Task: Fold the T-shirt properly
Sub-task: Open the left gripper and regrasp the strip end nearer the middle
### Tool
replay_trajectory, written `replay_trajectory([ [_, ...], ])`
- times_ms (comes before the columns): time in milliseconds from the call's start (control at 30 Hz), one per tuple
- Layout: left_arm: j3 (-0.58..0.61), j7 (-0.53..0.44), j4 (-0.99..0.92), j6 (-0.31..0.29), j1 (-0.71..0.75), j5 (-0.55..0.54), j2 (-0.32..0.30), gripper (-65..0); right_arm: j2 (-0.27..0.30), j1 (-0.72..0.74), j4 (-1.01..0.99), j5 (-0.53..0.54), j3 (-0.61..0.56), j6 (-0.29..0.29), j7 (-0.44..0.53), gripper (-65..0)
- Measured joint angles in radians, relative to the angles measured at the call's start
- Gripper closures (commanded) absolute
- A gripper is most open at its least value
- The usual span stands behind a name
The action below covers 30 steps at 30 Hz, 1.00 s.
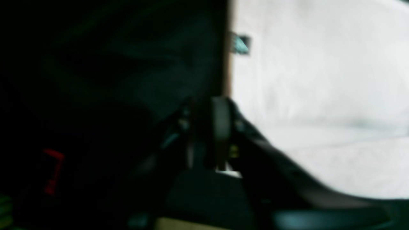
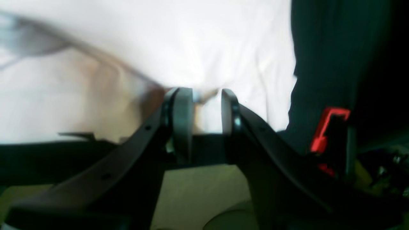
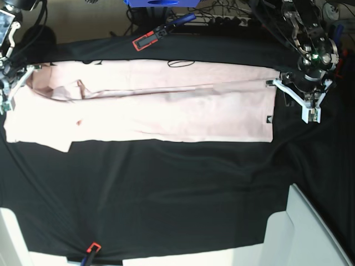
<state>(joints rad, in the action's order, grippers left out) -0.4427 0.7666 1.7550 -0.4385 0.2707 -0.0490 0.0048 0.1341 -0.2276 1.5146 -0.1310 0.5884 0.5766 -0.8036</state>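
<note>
T-shirt (image 3: 166, 105) lies lengthwise across the table (side to side); right pincer (image 2: 207, 110) parted narrowly.

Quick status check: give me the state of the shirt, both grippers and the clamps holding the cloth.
T-shirt: folded lengthwise into a long band, flat on the black tablecloth.
Right gripper: jaws apart, nothing between them.
Left gripper: off the shirt's end; slightly open.
Red clamp: clipped at the far edge.
Near clamp: clipped at the near edge.

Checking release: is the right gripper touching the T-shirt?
Cannot tell. In the right wrist view the right gripper overlaps the T-shirt, too blurred to judge.
</note>
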Motion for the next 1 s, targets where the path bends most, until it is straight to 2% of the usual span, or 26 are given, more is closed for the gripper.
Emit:
replay_trajectory([
  [100,0.007,0.001,-0.006,-0.011,-0.002,-0.007,-0.011,-23.2,-0.006,0.003,0.000,-0.001,0.001,-0.001,0.001,-15.2],
  [400,0.012,-0.001,0.059,-0.008,-0.005,-0.013,-0.010,-23.2,-0.013,0.005,0.114,-0.007,0.001,-0.002,-0.001,-15.2],
  [500,0.041,0.013,0.056,-0.004,-0.026,0.003,0.010,-23.2,-0.017,0.012,0.184,-0.084,0.001,-0.029,-0.009,-15.2],
  [567,0.076,0.008,0.046,-0.004,-0.042,0.000,0.015,-23.2,-0.024,0.035,0.206,-0.150,0.004,-0.036,-0.071,-15.2],
  [700,0.150,0.003,-0.007,-0.007,-0.055,-0.012,0.020,-23.2,-0.040,0.064,0.234,-0.137,-0.002,-0.034,-0.078,-15.2],
  [800,0.169,0.004,-0.092,-0.001,-0.101,-0.003,0.034,-22.3,-0.040,0.124,0.133,-0.156,-0.004,-0.031,-0.036,-15.1],
  [867,0.175,0.001,-0.145,0.007,-0.136,0.000,0.054,-19.5,-0.038,0.179,0.037,-0.155,-0.003,-0.037,-0.006,-15.1],
  [1000,0.187,-0.022,-0.267,-0.011,-0.172,-0.006,0.072,-2.4,-0.027,0.238,-0.141,-0.138,-0.004,-0.031,0.053,-12.5],
])
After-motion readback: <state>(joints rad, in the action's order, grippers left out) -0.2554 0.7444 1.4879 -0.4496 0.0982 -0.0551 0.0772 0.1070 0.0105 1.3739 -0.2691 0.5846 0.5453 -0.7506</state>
